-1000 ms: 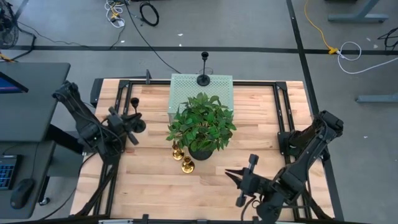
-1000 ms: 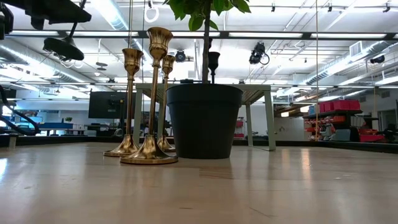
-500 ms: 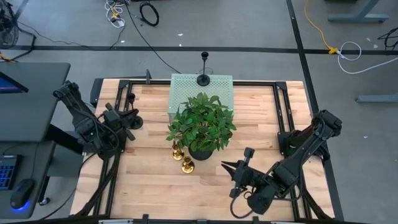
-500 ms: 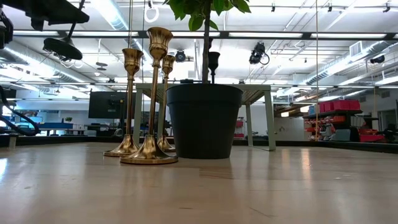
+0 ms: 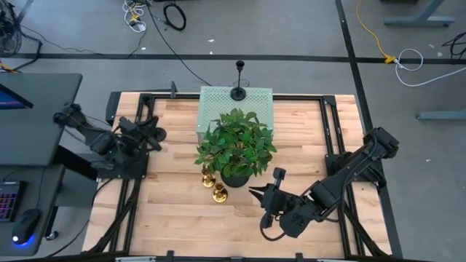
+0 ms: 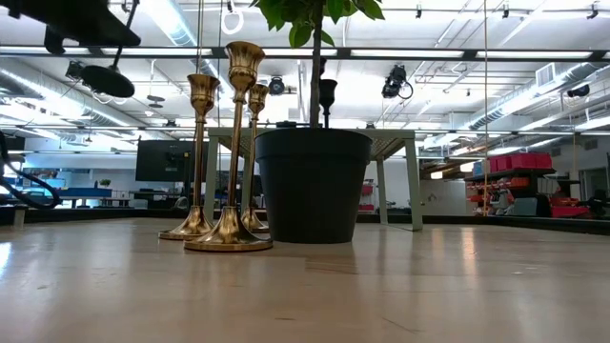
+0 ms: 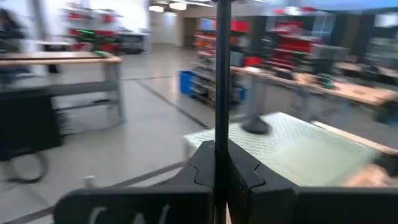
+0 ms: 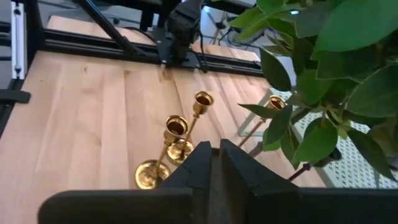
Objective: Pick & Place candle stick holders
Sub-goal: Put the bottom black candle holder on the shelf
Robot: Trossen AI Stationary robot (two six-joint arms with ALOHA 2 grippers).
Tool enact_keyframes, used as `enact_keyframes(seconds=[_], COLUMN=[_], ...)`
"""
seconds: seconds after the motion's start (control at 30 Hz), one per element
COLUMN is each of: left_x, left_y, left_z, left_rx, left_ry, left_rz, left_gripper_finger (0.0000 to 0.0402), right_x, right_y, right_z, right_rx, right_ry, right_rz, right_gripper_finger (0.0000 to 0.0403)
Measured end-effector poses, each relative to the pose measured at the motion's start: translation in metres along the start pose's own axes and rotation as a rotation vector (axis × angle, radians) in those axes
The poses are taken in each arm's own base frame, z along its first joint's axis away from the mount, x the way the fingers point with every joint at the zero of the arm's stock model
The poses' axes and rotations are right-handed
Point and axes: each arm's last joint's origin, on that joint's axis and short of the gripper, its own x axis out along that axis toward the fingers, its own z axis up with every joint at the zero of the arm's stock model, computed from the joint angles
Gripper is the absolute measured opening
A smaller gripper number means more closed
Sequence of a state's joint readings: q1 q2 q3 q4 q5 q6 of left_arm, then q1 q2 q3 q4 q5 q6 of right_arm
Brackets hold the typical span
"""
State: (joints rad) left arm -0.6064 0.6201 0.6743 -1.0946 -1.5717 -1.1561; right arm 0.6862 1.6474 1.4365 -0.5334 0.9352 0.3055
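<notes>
My left gripper [image 5: 148, 135] hangs above the table's left edge, shut on a black candle stick holder [image 6: 107, 81]. A second black holder [image 5: 238, 93] stands by its round base on the pale perforated box [image 5: 217, 108] at the far edge. The gold holders [image 5: 219, 193] [image 5: 207, 175] stand upright by their bases beside the potted plant; the right wrist view shows three of them [image 8: 176, 127] [image 8: 202, 99] [image 8: 275, 102]. My right gripper [image 5: 253, 191] hovers to the near right of them, pointing at them, slightly open with nothing between its fingers [image 8: 199, 163]. My left gripper pinches the black holder's slim stem [image 7: 221, 134] between its two fingers, which lie level and across it. The holder is lifted clear of the table. Its round base [image 6: 107, 81] hangs lowest and the stem rises a little tilted.
A black pot [image 6: 313, 186] with a leafy plant [image 5: 237, 145] stands mid-table, its leaves overhanging the gold holders. Black frame rails [image 5: 328, 124] run along the table's sides. Bare wood [image 5: 175, 218] lies along the near side.
My left gripper has swung toward the table's far edge with the black holder, which stays lifted. My right gripper has moved toward the table's left, nearer the gold holders and the pot. Neither gripper has opened or shut.
</notes>
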Motion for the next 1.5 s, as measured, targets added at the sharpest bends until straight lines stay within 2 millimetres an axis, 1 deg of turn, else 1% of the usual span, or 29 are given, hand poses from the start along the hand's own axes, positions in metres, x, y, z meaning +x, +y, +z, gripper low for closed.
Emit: enact_keyframes(seconds=[0.1, 0.2, 0.3, 0.33, 0.4, 0.5, 0.6, 0.67, 0.73, 0.8, 0.83, 0.93, 0.97, 1.07, 1.1, 1.2, 1.3, 1.4, 1.5], left_x=[0.01, 0.021, 0.034, 0.038, 0.045, 0.057, 0.072, 0.087, 0.103, 0.118, 0.123, 0.135, 0.139, 0.155, 0.162, 0.18, 0.195, 0.209, 0.218], left_y=[-0.005, -0.011, -0.022, -0.026, -0.035, -0.047, -0.052, -0.054, -0.054, -0.05, -0.047, -0.032, -0.028, -0.018, -0.016, -0.004, 0.001, 0.004, 0.009], left_z=[-0.002, -0.003, -0.007, -0.008, -0.008, -0.01, -0.004, 0.004, 0.012, 0.022, 0.026, 0.03, 0.029, 0.026, 0.024, 0.009, 0.007, -0.002, -0.006], left_rx=[0.015, -0.017, 0.071, 0.098, 0.092, 0.206, 0.209, 0.209, 0.22, 0.191, 0.169, 0.171, 0.16, 0.14, 0.126, 0.128, 0.113, 0.106, 0.105], left_ry=[-0.012, -0.027, -0.025, -0.02, -0.023, 0.029, 0.084, 0.108, 0.113, 0.04, -0.006, -0.036, -0.034, -0.057, -0.057, 0.022, -0.022, -0.008, -0.03], left_rz=[0.108, 0.216, 0.305, 0.323, 0.353, 0.37, 0.357, 0.328, 0.211, 0.046, 0.009, 0.043, 0.014, -0.169, -0.196, -0.204, -0.293, -0.373, -0.467], left_gripper_finger=[0.001, 0.001, 0.001, 0.001, 0.001, 0.001, 0.001, 0.001, 0.001, 0.001, 0.001, 0.001, 0.001, 0.001, 0.001, 0.001, 0.001, 0.001, 0.001], right_x=[0.004, 0.01, 0.017, 0.018, 0.022, 0.026, 0.027, 0.027, 0.028, 0.027, 0.026, 0.023, 0.022, 0.019, 0.019, 0.017, 0.018, 0.019, 0.021], right_y=[0.0, 0.0, -0.002, -0.003, -0.004, -0.006, -0.005, -0.005, -0.005, -0.004, -0.003, -0.003, -0.004, -0.007, -0.009, -0.012, -0.013, -0.014, -0.015], right_z=[-0.004, -0.01, -0.016, -0.017, -0.019, -0.022, -0.026, -0.028, -0.028, -0.028, -0.028, -0.028, -0.027, -0.025, -0.024, -0.022, -0.021, -0.022, -0.026], right_rx=[0.004, 0.009, 0.003, 0.002, 0.003, -0.008, -0.029, -0.034, -0.039, -0.042, -0.045, -0.048, -0.047, -0.061, -0.055, -0.048, -0.046, -0.042, -0.024], right_ry=[0.002, 0.002, 0.014, 0.02, 0.027, 0.04, 0.052, 0.052, 0.053, 0.053, 0.052, 0.05, 0.047, 0.037, 0.034, 0.03, 0.03, 0.039, 0.046], right_rz=[-0.009, -0.021, -0.03, -0.027, -0.03, -0.03, -0.021, -0.02, -0.02, -0.017, -0.015, -0.009, -0.009, -0.013, -0.014, -0.019, -0.021, -0.026, -0.034], right_gripper_finger=[0.0033, 0.0033, 0.0033, 0.0033, 0.0033, 0.0033, 0.0033, 0.0033, 0.0033, 0.0033, 0.0033, 0.0033, 0.0033, 0.0033, 0.0033, 0.0033, 0.0033, 0.0033, 0.0033])
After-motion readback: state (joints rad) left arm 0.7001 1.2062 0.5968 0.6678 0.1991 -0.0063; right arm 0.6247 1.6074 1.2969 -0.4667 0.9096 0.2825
